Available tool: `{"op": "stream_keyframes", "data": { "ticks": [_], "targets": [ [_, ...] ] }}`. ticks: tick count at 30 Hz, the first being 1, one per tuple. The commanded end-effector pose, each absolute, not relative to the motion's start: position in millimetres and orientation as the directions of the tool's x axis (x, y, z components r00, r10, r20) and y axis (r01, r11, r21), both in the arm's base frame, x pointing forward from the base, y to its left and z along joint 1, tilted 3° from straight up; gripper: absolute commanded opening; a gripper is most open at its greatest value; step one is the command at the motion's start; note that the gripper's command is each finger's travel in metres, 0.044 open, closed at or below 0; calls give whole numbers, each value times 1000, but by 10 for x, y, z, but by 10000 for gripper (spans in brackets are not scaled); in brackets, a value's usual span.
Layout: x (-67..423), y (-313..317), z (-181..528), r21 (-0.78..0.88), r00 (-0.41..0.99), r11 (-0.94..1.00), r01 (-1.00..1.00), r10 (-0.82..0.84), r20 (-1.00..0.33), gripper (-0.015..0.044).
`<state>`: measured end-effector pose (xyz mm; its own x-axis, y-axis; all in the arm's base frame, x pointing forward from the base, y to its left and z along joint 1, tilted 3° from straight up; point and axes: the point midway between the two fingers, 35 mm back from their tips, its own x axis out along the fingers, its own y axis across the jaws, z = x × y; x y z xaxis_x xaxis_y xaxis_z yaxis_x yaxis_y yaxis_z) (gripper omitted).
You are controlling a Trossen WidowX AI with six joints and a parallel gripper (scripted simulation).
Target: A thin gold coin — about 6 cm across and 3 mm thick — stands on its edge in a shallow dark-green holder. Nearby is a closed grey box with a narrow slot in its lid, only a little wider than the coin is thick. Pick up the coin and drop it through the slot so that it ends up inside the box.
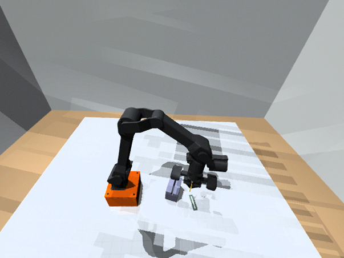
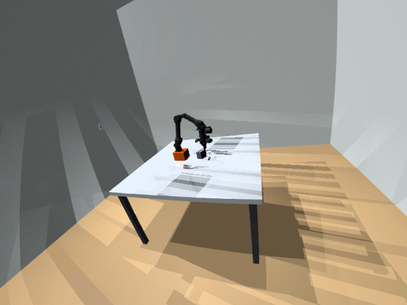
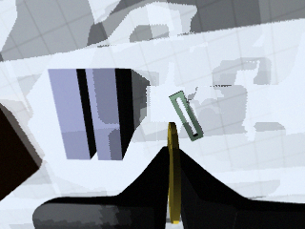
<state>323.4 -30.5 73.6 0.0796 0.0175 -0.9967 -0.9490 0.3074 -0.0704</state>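
Observation:
My gripper [image 1: 192, 186] [image 3: 170, 152] is shut on the thin gold coin [image 1: 191, 185] [image 3: 173, 172], which I see edge-on between the black fingers, lifted above the table. The dark-green holder [image 1: 193, 202] [image 3: 186, 115] lies empty on the white table just below and in front of the gripper. The grey box [image 1: 173, 190] [image 3: 91, 114] [image 2: 200, 153] with its narrow dark slot [image 3: 86, 114] stands close to the left of the gripper, beside the holder. In the exterior view the gripper [image 2: 204, 144] hangs just above the box.
The arm's orange base [image 1: 123, 193] [image 2: 180, 154] stands left of the box. The white table [image 1: 67, 220] [image 2: 229, 183] has edges far from the objects, with wooden floor around it.

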Motion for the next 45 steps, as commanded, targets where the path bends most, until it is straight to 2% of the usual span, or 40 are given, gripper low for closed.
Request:
{"op": "stream_keyframes", "data": {
  "ticks": [1,26,45],
  "targets": [
    [3136,-250,718,-66,74,312,-948,15,-997,0],
    [2571,57,647,-60,69,313,-948,18,-997,0],
    [2581,61,655,-62,72,310,-949,22,-997,0]
  ]
}}
